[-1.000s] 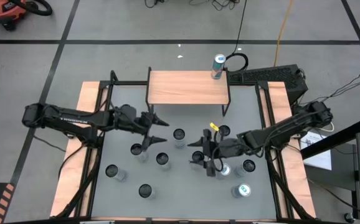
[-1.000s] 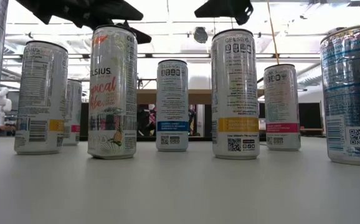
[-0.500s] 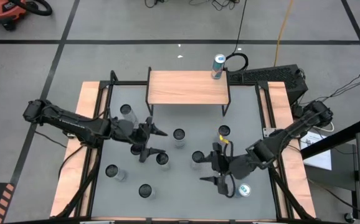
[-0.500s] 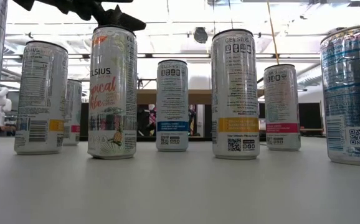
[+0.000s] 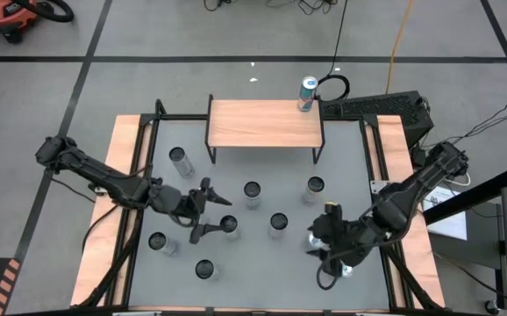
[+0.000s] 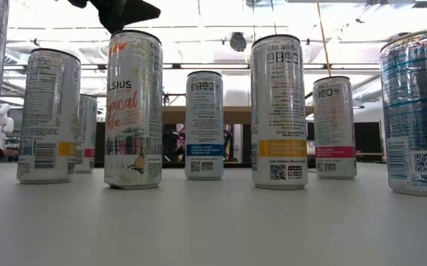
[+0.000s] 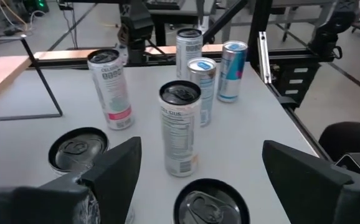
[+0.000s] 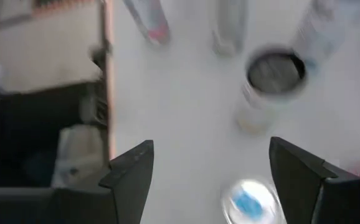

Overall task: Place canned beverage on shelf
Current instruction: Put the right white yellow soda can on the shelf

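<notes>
Several slim beverage cans stand upright on the grey table (image 5: 262,263), among them one (image 5: 229,226) beside my left gripper (image 5: 211,211) and a blue-topped one (image 5: 346,268) by my right gripper (image 5: 320,258). Both grippers hover open and hold nothing. In the left wrist view my left gripper (image 7: 202,149) looks level over a can (image 7: 180,127). My right gripper (image 8: 211,149) points down at bare table between a dark-topped can (image 8: 274,71) and the blue-topped can (image 8: 248,202). The wood-topped shelf (image 5: 265,123) stands on thin black legs at the far edge.
One more can (image 5: 307,92) stands on the shelf, at its far right corner. Cables and a dark box (image 5: 385,107) lie at the far right. Wooden side rails (image 5: 104,237) border the table. In the low view cans (image 6: 132,111) fill the foreground.
My left gripper has swung toward the table's near edge and stays open, level above the cans. My right gripper has swung toward the near right corner, risen and tipped downward, rolling as it went; it stays open. No can has moved.
</notes>
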### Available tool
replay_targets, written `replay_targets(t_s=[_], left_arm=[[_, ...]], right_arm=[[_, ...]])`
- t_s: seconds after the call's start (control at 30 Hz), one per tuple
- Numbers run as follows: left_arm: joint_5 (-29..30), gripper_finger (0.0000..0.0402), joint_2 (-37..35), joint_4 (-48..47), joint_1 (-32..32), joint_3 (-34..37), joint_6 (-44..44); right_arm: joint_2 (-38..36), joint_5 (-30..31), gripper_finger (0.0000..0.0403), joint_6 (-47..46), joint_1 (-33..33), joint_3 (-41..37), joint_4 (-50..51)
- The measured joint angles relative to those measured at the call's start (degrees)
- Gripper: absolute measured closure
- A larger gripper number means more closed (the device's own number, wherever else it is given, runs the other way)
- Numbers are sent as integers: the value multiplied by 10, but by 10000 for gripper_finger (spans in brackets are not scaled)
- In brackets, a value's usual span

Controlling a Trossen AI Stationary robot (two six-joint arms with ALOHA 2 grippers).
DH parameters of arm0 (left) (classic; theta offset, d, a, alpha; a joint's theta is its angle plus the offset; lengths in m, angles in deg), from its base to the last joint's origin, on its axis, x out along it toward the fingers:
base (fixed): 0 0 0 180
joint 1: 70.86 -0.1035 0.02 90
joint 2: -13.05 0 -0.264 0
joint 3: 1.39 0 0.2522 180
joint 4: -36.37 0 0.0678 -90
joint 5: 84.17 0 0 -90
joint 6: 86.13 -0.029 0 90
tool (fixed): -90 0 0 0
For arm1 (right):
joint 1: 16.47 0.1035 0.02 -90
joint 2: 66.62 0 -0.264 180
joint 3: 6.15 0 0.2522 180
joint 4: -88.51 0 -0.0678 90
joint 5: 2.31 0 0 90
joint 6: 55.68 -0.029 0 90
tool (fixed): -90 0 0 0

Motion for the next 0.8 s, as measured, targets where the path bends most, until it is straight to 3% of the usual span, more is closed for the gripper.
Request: replay_targets(t_s=[0.1,0.37,0.8], left_arm=[[1,72,0,0,0,0,0],[2,72,0,-1,-6,0,0],[2,72,6,7,-6,3,-12]], right_arm=[[9,3,149,-31,5,0,38],[46,88,149,-4,-3,0,58],[52,91,149,68,-84,0,52]])
